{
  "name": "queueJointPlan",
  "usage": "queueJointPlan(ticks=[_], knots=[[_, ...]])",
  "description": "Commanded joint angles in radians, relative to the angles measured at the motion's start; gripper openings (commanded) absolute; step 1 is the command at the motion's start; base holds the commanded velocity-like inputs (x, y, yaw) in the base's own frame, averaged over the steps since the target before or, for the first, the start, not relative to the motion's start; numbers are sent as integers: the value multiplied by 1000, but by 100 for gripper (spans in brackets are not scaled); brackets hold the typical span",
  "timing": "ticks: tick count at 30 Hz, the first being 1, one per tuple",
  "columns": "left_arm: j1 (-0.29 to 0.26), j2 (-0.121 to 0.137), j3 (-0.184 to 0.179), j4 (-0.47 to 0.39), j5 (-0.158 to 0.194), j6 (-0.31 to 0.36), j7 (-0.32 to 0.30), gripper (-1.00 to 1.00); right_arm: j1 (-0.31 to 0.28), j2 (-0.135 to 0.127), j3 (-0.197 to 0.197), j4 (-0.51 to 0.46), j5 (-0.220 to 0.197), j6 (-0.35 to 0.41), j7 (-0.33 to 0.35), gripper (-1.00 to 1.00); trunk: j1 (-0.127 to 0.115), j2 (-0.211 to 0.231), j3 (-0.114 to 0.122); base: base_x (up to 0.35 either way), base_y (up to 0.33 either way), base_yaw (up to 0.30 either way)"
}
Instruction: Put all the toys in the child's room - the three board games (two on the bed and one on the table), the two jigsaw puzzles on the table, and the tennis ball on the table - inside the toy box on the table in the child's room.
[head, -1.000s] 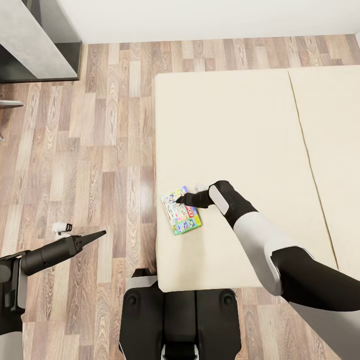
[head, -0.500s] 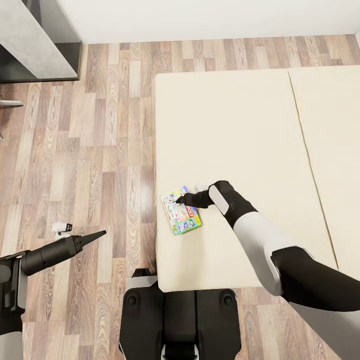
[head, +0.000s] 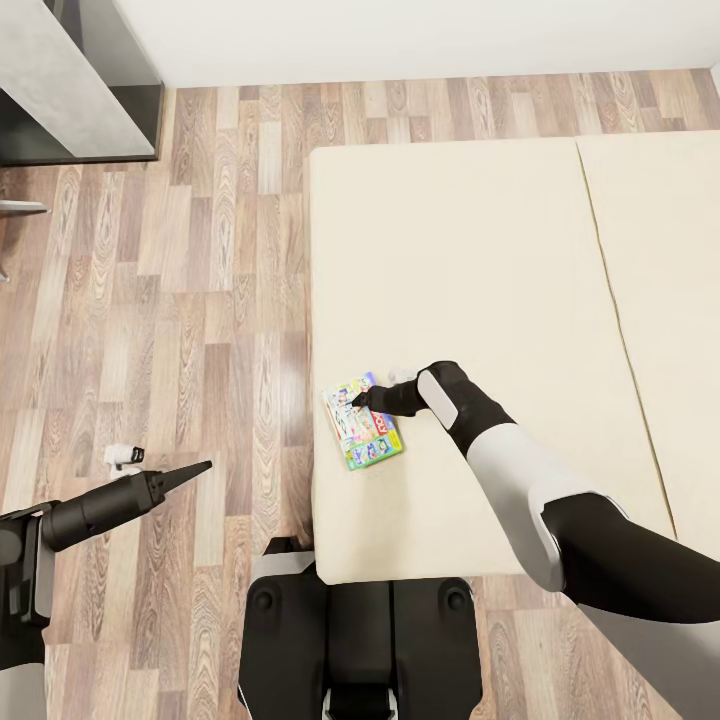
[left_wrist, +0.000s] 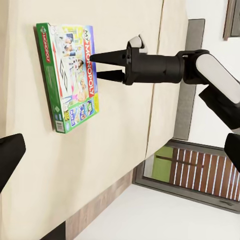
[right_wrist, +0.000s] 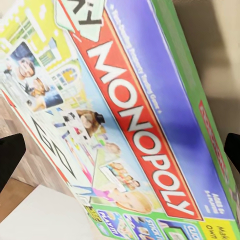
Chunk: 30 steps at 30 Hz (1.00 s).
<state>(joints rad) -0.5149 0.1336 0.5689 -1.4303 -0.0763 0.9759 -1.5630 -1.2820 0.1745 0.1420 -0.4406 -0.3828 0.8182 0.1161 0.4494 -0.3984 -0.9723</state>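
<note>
Right end effector (head: 358, 401) parted a bit, tips right over the Monopoly board game (head: 363, 421) flat on the bed (head: 480, 260). Left end effector (head: 195, 469) open over the floor (head: 180, 300).

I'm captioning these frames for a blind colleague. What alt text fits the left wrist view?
A colourful My Monopoly board game lies flat on the beige bed, near its edge. The right gripper, black with two pointed fingers slightly apart, reaches to the box's edge, one finger above the lid.
</note>
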Motion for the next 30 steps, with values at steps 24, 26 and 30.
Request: queueJointPlan(ticks=[24, 26, 30], knots=[[0, 0, 1, -1, -8, 10, -8, 100, 0, 0, 0, -13, 10, 8, 45, 100, 1, -2, -1, 0, 0, 0], [0, 0, 0, -1, -8, 10, -8, 100, 0, 0, 0, -13, 10, 8, 45, 100, 1, -2, -1, 0, 0, 0], [0, -1, 0, -1, -8, 9, -8, 100, 0, 0, -1, -13, 10, 7, 46, 100, 1, -2, -1, 0, 0, 0]])
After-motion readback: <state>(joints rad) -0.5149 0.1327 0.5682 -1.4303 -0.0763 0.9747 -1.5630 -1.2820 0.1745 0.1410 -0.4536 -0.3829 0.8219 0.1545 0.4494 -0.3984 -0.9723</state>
